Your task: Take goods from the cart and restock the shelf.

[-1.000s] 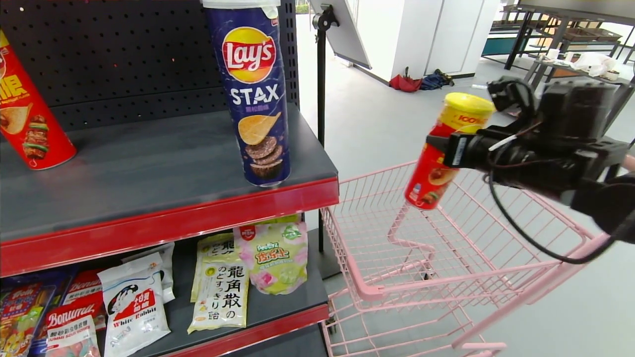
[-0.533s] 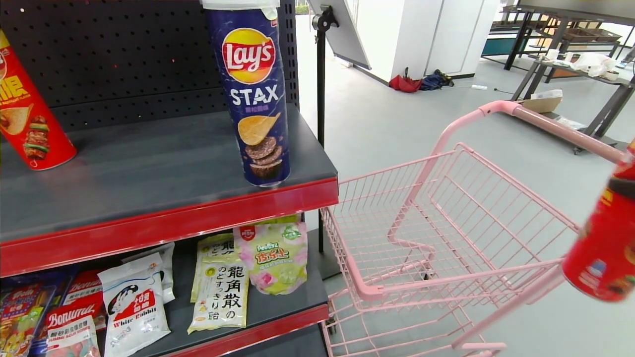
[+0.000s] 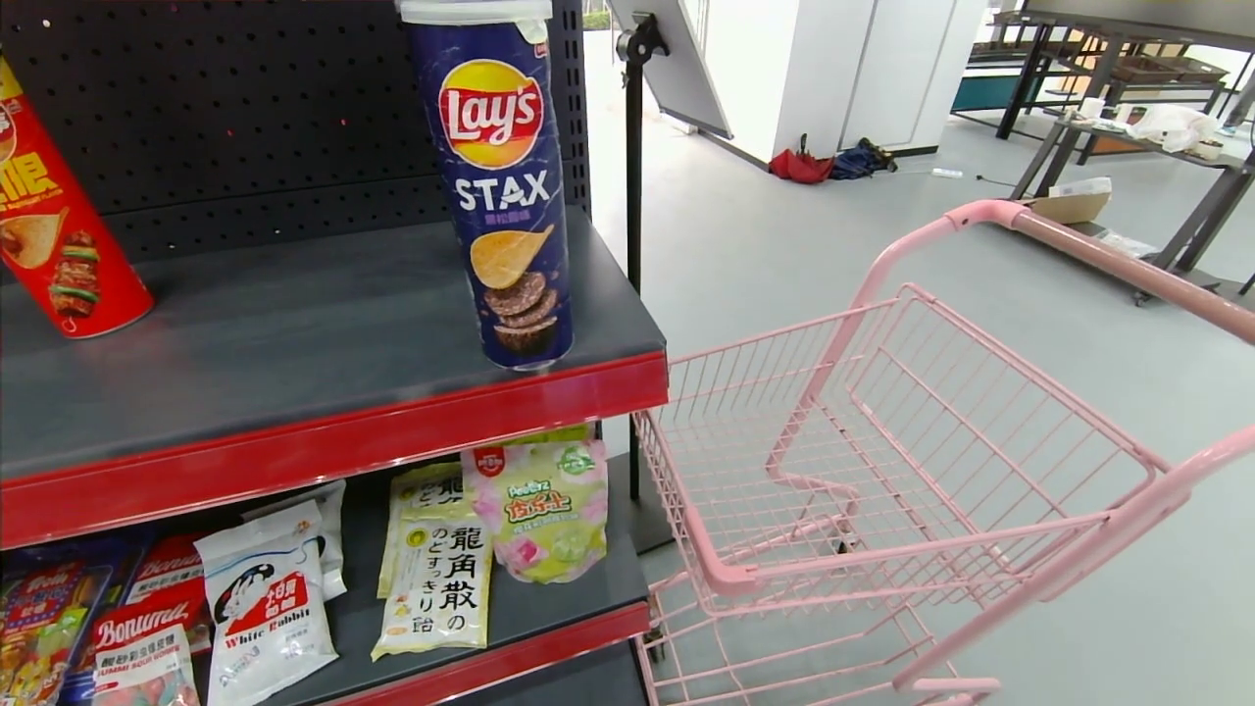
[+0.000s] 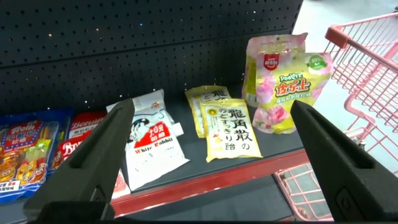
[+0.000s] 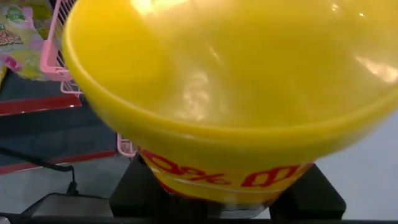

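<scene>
Legible print: logo and large white word on blue chip can point(image 3: 505, 196); yellow characters on red can point(image 3: 59, 245). Lower shelf point(image 3: 613, 574): lettering on white bag point(image 3: 265, 598), yellow bag point(image 3: 436, 579), green-pink pouch point(image 3: 544, 510). Yellow-lidded can point(image 5: 230, 93): red lettering, cut off, unreadable.

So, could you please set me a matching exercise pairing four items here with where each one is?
Things:
1. blue can
2. yellow-lidded can
3. pink-and-green pouch
4. pink cart

Places:
A. on the lower shelf
B. on the floor
C. held in the right gripper
D. upright near the upper shelf's front edge

Pairs: 1-D, 2-C, 3-A, 4-B
</scene>
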